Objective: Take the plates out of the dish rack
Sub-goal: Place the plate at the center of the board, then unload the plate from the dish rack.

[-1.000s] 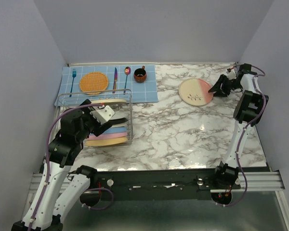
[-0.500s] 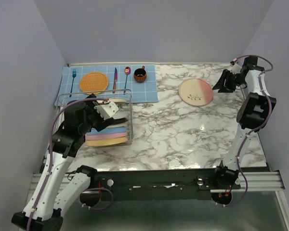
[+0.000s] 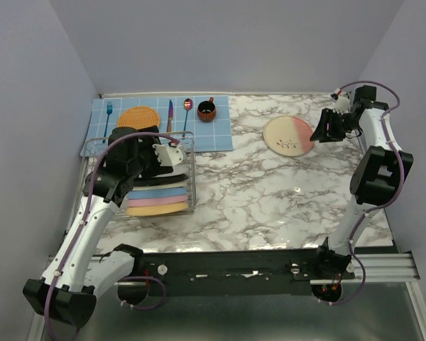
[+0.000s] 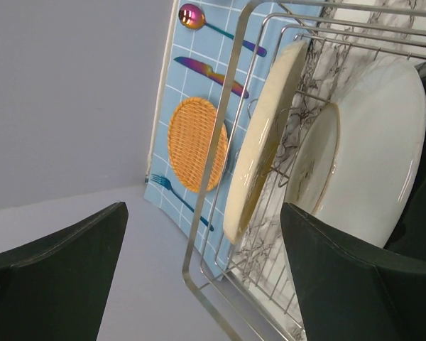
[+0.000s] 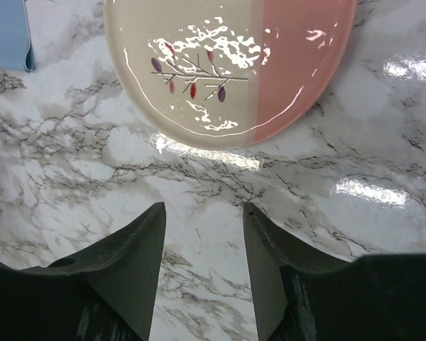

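Observation:
The silver wire dish rack (image 3: 192,186) stands at the left and holds several plates on edge: blue, pink and yellow ones (image 3: 158,199) at its near end. My left gripper (image 3: 169,159) hovers open over its far end. In the left wrist view (image 4: 204,207) the jaws stand wide apart in front of the rack wire (image 4: 221,128), an upright cream plate (image 4: 264,138) and a beige plate (image 4: 366,167). A cream-and-pink plate with twig motif (image 3: 289,135) lies flat on the table. My right gripper (image 3: 320,131) is open and empty just beside it, as the right wrist view shows for the gripper (image 5: 203,207) and the plate (image 5: 231,64).
A blue checked placemat (image 3: 220,131) behind the rack carries an orange woven disc (image 3: 138,115), fork (image 3: 107,117), knife (image 3: 170,117), spoon (image 3: 187,110) and small dark red cup (image 3: 206,110). Purple walls close in on the left, back and right.
My left gripper has moved from over the near plates toward the far end of the rack. My right gripper swung away from the twig plate and back to its edge.

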Robot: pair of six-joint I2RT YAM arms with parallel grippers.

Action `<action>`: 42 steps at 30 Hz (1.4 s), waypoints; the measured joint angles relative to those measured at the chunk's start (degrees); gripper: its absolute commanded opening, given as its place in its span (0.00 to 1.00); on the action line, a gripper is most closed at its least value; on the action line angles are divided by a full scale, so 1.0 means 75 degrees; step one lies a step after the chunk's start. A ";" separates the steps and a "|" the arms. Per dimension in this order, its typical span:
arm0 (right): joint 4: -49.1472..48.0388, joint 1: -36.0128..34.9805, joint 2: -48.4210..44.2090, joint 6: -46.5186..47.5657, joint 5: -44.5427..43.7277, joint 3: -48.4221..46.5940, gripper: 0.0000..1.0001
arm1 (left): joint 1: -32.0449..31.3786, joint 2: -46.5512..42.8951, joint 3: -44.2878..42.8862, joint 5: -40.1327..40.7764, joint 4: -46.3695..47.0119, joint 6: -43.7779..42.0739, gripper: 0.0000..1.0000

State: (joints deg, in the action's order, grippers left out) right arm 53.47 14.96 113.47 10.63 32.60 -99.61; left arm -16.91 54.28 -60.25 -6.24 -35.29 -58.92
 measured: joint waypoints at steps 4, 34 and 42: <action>0.0003 0.0003 0.0000 0.0090 0.0003 0.0122 0.56 | 0.0000 0.0178 0.0003 0.0000 -0.0076 -0.0460 0.96; 0.0038 0.0003 -0.0562 0.0393 0.0064 0.0595 0.55 | 0.0198 0.1629 0.0589 0.0000 0.0912 -0.1113 0.65; 0.0064 0.0003 -0.0571 0.0396 0.0064 0.0606 0.55 | 0.0248 0.1725 0.0589 0.0003 0.0921 -0.1241 0.41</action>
State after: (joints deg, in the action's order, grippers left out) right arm 53.95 14.98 109.19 13.61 33.08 -95.07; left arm -15.05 67.22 -55.83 -6.22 -28.38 -68.23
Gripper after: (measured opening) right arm 0.555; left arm 0.462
